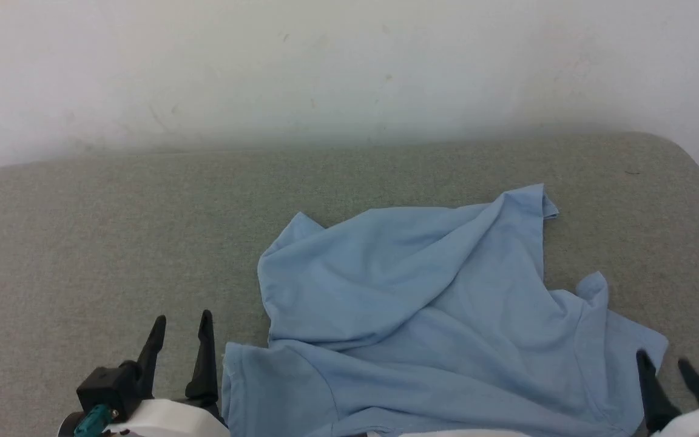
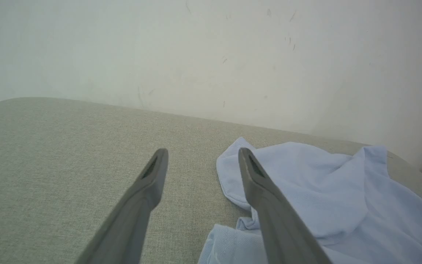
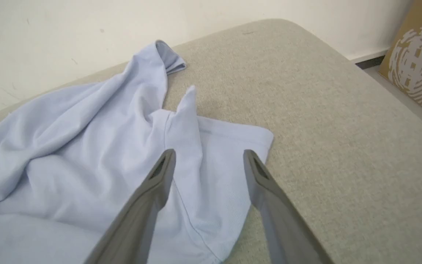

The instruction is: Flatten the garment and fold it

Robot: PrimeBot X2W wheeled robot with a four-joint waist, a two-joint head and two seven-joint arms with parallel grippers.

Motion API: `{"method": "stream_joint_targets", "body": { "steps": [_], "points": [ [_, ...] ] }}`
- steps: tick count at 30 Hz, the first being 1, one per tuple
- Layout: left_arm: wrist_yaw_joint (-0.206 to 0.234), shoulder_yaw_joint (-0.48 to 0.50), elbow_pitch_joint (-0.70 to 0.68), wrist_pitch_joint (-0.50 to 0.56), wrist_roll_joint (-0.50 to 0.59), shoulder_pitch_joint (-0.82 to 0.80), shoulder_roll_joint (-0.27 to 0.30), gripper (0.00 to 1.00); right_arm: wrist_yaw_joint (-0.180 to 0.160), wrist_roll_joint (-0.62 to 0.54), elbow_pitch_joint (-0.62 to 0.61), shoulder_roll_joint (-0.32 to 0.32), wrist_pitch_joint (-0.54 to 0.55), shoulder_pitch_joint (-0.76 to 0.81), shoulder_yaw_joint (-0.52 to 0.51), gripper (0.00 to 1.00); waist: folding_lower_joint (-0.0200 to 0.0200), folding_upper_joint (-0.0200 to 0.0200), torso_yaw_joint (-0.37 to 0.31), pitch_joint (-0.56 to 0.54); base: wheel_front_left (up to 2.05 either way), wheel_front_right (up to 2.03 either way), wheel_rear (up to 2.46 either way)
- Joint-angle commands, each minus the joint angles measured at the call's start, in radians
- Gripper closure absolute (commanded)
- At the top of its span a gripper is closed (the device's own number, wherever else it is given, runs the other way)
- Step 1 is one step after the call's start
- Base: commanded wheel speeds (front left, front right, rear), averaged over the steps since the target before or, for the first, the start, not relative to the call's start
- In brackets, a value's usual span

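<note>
Garment (image 1: 422,303) beneath right pincer (image 1: 662,359), beside left pincer (image 1: 182,315)

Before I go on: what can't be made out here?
Shirt: near edge cut off by the head view's bottom edge; its own folds hide which side faces up.
Right end effector: right wrist view cannot settle whether its fingertips touch the cloth.
Left end effector: in the left wrist view one finger covers part of the shirt's edge.
Cardboard box: cut off by the right wrist view's edge, print blurred.
</note>
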Motion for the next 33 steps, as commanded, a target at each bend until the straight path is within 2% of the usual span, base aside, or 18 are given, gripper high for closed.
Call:
{"method": "stream_joint_targets", "body": {
  "steps": [1,5,11,17,22,27,33],
  "points": [
    [0.007,-0.003,0.001,0.006,0.001,-0.001,0.01,0.0,-0.001,-0.012,-0.01,0.003,-0.024,-0.023,0.0,0.0,0.0,0.0,0.005,0.0,0.0,0.0,0.0],
    [0.001,-0.026,-0.003,0.071,-0.005,0.002,0.019,0.0,-0.001,-0.072,-0.03,0.003,-0.111,-0.052,0.024,0.0,0.0,0.0,0.017,-0.002,0.0,0.0,0.0],
    [-0.026,-0.086,-0.016,0.281,-0.032,0.017,0.063,0.0,-0.001,-0.137,-0.078,0.003,-0.116,-0.037,0.076,0.0,0.0,0.0,0.021,-0.008,0.0,0.0,0.0],
    [-0.091,-0.177,-0.058,0.518,-0.034,0.036,0.154,0.0,-0.001,-0.138,-0.136,0.003,-0.091,-0.015,0.114,0.0,0.0,0.0,0.008,-0.012,0.0,0.0,0.0],
    [-0.143,-0.249,-0.103,0.668,-0.044,0.061,0.207,0.0,-0.001,-0.132,-0.153,0.003,-0.076,-0.003,0.127,0.0,0.0,0.0,-0.001,-0.017,0.0,0.0,0.0],
    [-0.156,-0.296,-0.08,0.741,-0.017,0.045,0.229,0.0,-0.001,-0.11,-0.161,0.003,-0.074,-0.002,0.129,0.0,0.0,0.0,-0.005,-0.003,0.0,0.0,0.0],
    [-0.163,-0.332,0.055,0.748,0.026,-0.026,0.209,0.0,-0.001,-0.096,-0.154,0.003,-0.08,-0.017,0.138,0.0,0.0,0.0,-0.016,0.024,0.0,0.0,0.0]
  ]
}}
